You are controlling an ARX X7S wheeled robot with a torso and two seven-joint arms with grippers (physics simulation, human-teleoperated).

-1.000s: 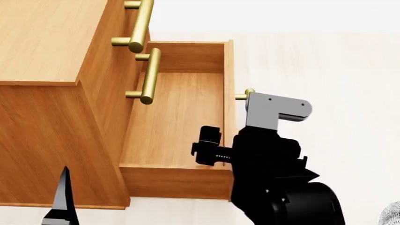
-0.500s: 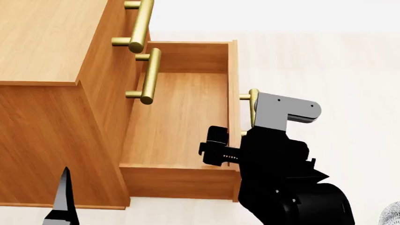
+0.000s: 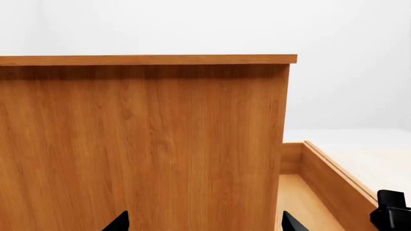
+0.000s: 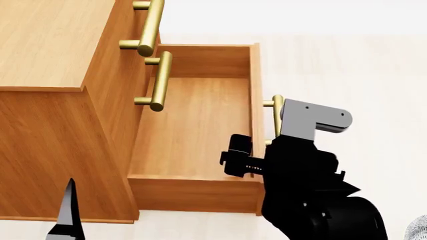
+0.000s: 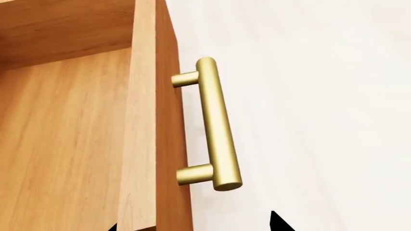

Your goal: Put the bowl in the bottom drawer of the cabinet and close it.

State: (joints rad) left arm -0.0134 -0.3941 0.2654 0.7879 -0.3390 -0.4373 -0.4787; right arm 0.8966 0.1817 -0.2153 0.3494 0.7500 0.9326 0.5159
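Note:
The orange-brown cabinet (image 4: 47,45) stands at the left, and its bottom drawer (image 4: 193,125) is pulled far out and holds nothing. My right gripper (image 4: 257,161) is open at the drawer's front panel, one finger inside the box and one outside. In the right wrist view the brass handle (image 5: 215,125) lies just beyond the spread fingertips of that gripper (image 5: 196,224), which straddle the panel's edge. My left gripper (image 3: 204,222) is open and empty, facing the cabinet's side wall (image 3: 147,144). A speckled sliver of the bowl (image 4: 419,227) shows at the lower right corner of the head view.
Two upper drawers are closed, with their brass handles (image 4: 160,80) jutting over the open drawer. Pale floor (image 4: 347,65) stretches to the right of the cabinet. The right arm's black tip (image 3: 391,216) shows past the drawer wall in the left wrist view.
The bottom drawer has slid further out to the right, and my right gripper has moved the same way with its front panel. The left arm has stayed put.

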